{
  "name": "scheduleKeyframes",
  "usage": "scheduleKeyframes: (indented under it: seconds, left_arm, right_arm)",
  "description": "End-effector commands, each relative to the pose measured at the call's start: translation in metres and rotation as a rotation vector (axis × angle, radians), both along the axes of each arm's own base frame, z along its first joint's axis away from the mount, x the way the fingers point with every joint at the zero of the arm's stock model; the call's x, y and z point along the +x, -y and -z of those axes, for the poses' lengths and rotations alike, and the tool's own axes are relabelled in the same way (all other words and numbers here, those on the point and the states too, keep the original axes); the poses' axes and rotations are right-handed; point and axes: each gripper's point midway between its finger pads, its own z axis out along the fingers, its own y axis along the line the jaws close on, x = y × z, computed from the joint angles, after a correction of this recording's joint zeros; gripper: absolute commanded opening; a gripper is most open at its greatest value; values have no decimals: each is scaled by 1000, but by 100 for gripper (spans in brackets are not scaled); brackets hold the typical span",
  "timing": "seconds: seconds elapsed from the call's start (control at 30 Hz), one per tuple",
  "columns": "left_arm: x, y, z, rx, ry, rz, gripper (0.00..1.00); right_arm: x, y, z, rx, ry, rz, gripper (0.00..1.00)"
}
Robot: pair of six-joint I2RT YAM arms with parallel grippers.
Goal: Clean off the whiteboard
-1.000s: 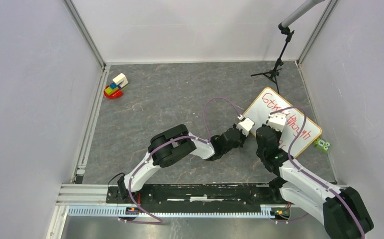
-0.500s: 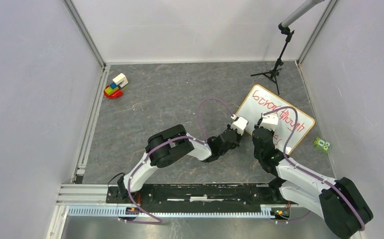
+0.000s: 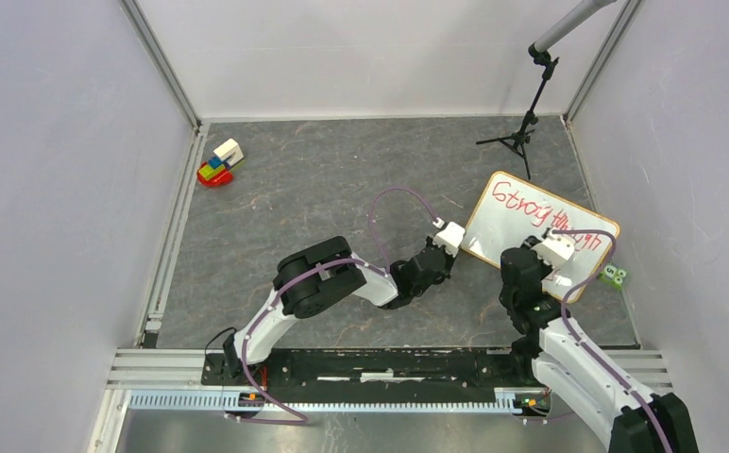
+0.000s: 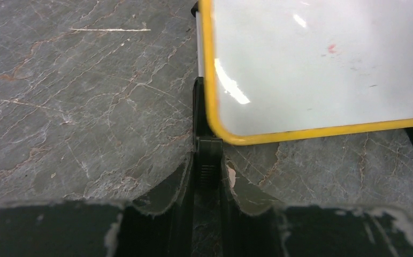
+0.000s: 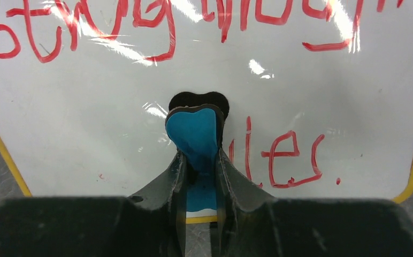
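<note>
The whiteboard point(image 3: 517, 219) lies tilted on the floor at the right, with a yellow-wood frame and red writing along its far side. In the left wrist view its near corner point(image 4: 311, 64) is wiped white. My left gripper point(image 3: 451, 235) is shut on a black tab point(image 4: 208, 158) at the board's left edge. My right gripper point(image 3: 557, 248) is over the board's near right part, shut on the blue eraser point(image 5: 196, 131), which presses on the board point(image 5: 86, 107). Red letters point(image 5: 292, 160) remain just right of the eraser, and a line of red writing point(image 5: 140, 21) above it.
A pile of toy blocks point(image 3: 219, 162) sits at the far left by the wall. A small green object point(image 3: 612, 275) lies just off the board's right corner. A black tripod stand point(image 3: 521, 132) stands behind the board. Walls close in on three sides.
The right gripper swept left with the eraser, then back to the right along the board's near side. The board shifted left and back with it. The left gripper stayed shut on the board's edge.
</note>
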Motion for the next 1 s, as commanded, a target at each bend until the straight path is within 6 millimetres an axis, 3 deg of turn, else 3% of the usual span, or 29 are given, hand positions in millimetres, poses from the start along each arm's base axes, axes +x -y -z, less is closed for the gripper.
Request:
scheduleKeyframes:
  seconds: [0.0, 0.13, 0.27, 0.47, 0.87, 0.97]
  left_arm:
    - [22, -49, 10, 76, -15, -188, 2]
    - [21, -49, 10, 76, -13, -185, 2]
    - [22, -47, 10, 72, -15, -185, 2]
    - [23, -47, 11, 74, -11, -186, 2]
    - [16, -45, 0, 4, -36, -155, 3]
    - [14, -46, 3, -11, -60, -148, 16]
  right_arm:
    - [-35, 30, 33, -127, -188, 63, 10]
    - [-10, 0, 29, -101, -156, -136, 8]
    - [1, -23, 34, -78, -165, -235, 8]
    - [13, -62, 22, -121, -136, -341, 8]
    - [33, -75, 1, -175, -115, -376, 8]
    - [41, -79, -4, -170, -98, -376, 8]
